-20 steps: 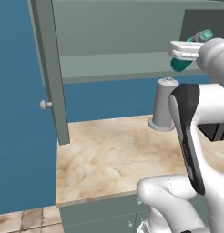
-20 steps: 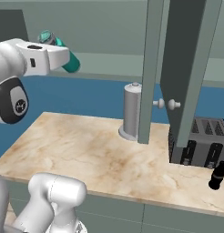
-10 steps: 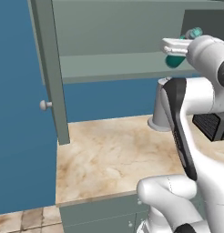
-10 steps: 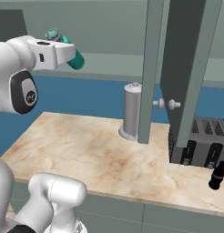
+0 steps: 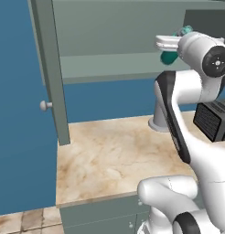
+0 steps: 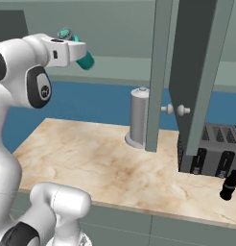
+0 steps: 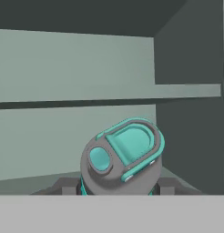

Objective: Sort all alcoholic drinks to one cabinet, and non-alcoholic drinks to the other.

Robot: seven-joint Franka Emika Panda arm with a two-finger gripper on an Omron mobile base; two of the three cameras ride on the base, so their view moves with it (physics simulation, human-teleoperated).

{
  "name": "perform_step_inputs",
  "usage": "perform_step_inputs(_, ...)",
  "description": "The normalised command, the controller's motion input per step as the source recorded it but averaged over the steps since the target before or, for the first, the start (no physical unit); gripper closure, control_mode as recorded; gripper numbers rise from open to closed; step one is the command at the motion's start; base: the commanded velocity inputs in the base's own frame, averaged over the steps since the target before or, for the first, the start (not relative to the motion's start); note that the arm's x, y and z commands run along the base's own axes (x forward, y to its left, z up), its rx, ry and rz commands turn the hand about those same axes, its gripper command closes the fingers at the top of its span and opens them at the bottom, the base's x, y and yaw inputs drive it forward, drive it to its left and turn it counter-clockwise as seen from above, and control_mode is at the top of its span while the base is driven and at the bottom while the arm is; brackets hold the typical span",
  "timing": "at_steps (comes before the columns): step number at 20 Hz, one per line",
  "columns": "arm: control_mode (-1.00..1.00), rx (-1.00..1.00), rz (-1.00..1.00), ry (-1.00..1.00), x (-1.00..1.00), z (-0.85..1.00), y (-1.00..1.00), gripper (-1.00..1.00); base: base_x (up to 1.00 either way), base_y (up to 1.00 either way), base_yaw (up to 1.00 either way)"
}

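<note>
My gripper (image 5: 173, 45) is shut on the teal flask (image 5: 168, 58), a non-alcoholic drink, and holds it tilted high above the counter in front of the open upper cabinet (image 5: 109, 68). The right base view has the flask (image 6: 85, 61) sticking out of the gripper (image 6: 74, 49) toward the shelf. In the hand view the flask's grey and teal cap (image 7: 123, 157) sits between the fingertips (image 7: 63, 186), facing away from the cabinet's shelves (image 7: 86, 98). A small black bottle (image 6: 229, 185) stands on the counter at the far right, in front of the toaster. The alcoholic drinks are out of view.
An open cabinet door (image 5: 50, 68) with a knob hangs at the left. Another open door (image 6: 196, 72) stands at the right. A grey cylinder (image 6: 138, 116) stands at the back of the marble counter (image 6: 100, 158). A dark toaster (image 6: 213, 153) sits at the right.
The arm has carried the teal flask closer to the cabinet opening, leftward in the left base view and rightward in the right base view. The grip is unchanged.
</note>
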Motion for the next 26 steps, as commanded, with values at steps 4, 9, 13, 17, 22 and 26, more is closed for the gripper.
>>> perform_step_inputs(4,-1.00,0.00,0.00,0.07,0.43,0.00,0.00,1.00,0.00,0.00,0.00)
perform_step_inputs(9,-1.00,0.00,0.00,0.06,0.38,-0.09,0.00,1.00,0.00,0.00,0.00)
perform_step_inputs(13,-1.00,0.00,0.00,0.03,0.34,-0.15,0.00,1.00,0.00,0.00,0.00)
perform_step_inputs(17,-1.00,0.00,0.00,0.01,0.34,-0.21,0.00,1.00,0.00,0.00,0.00)
perform_step_inputs(22,-1.00,0.00,0.00,0.00,0.32,-0.23,0.00,1.00,0.00,0.00,0.00)
perform_step_inputs(26,-1.00,0.00,0.00,0.00,0.32,-0.24,0.00,1.00,0.00,0.00,0.00)
